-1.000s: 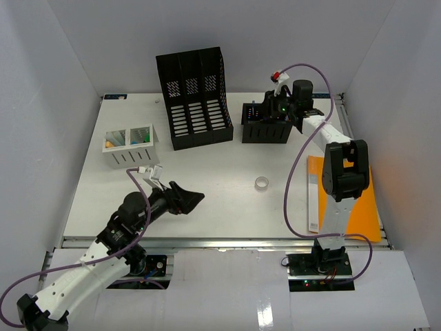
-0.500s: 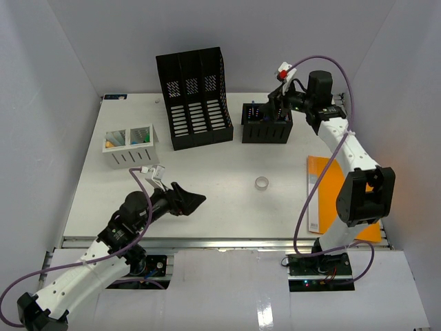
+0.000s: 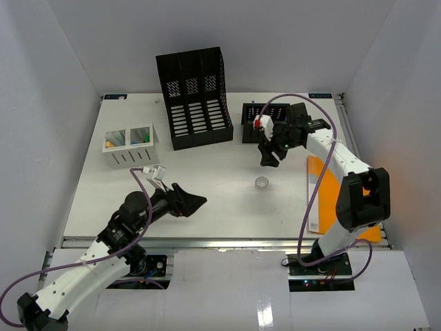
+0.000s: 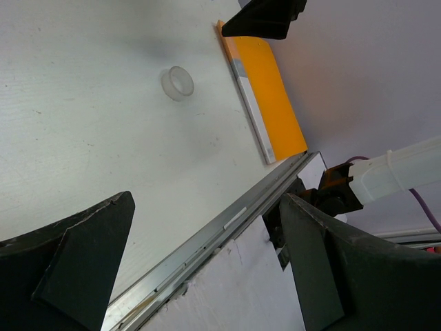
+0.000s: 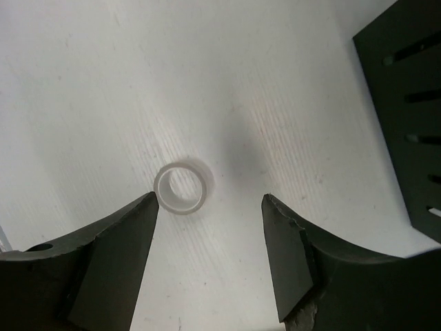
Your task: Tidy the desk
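The desk (image 3: 207,172) is a white tabletop with a silver rail along its front edge. A small clear tape roll (image 3: 262,183) lies right of its centre. My right gripper (image 3: 269,157) hangs above the desk just behind the roll. In the right wrist view it is open (image 5: 209,198) and empty, and the roll (image 5: 182,187) lies just beyond its left fingertip. My left gripper (image 3: 196,201) is open and empty at the front left. The left wrist view has it wide open (image 4: 207,200) over the front rail, with the roll (image 4: 178,83) far ahead.
An orange folder (image 3: 326,196) with a white strip lies at the right edge, partly under the right arm. A tall black file holder (image 3: 196,96) and a small black organizer (image 3: 265,124) stand at the back. A white basket (image 3: 131,146) sits at the left.
My right arm swung from the black organizer at the back down and forward over the tape roll, and its jaws opened. The left arm barely moved.
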